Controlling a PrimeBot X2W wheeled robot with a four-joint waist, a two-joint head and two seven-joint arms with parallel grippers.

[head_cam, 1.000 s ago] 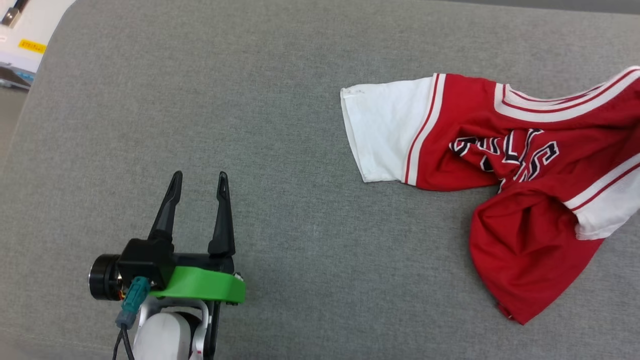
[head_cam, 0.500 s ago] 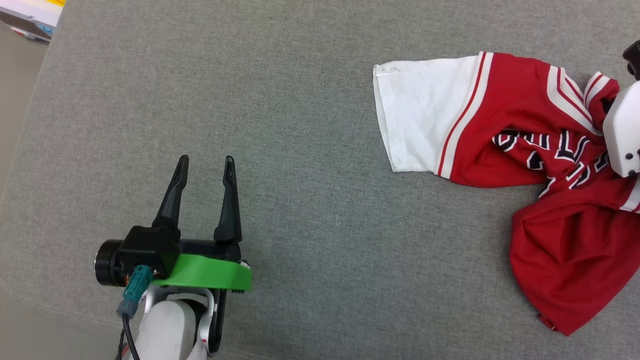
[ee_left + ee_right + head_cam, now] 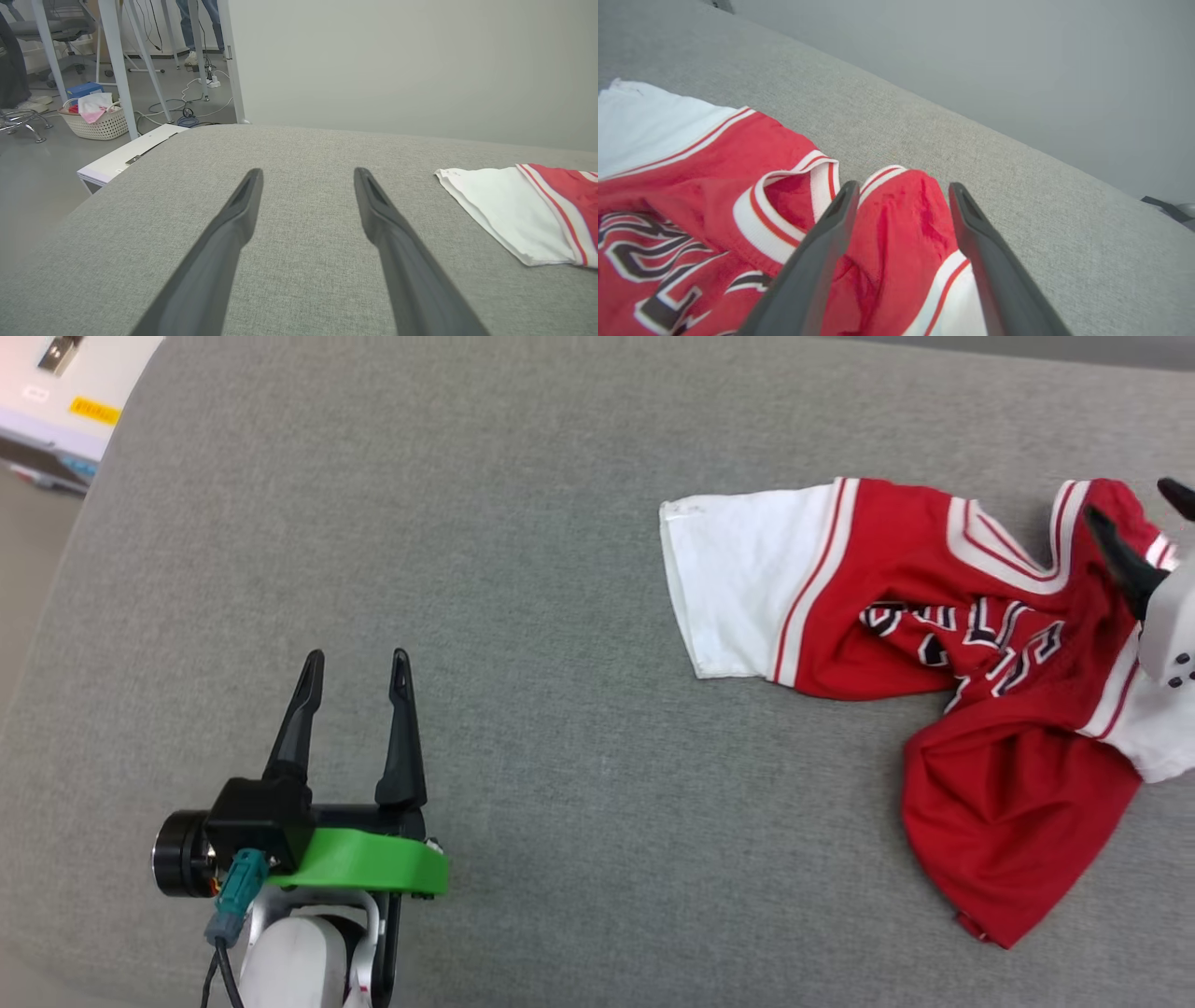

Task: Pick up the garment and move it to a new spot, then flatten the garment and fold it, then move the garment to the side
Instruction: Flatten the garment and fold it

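Garment (image 3: 943, 607) crumpled at right of head view. Right gripper (image 3: 903, 185) spread wide astride red fold by collar (nothing pinched); left gripper (image 3: 356, 658) wide, lower left. Flattening judged next: opposite edges to be gripped, drawn apart.

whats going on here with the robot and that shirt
A two-armed robot is handling a red and white jersey lying crumpled on a grey padded surface. Its right gripper sits at the collar end, jaws open around a bunched fold. The left gripper is open over bare surface, apart from the shirt. No folding yet.
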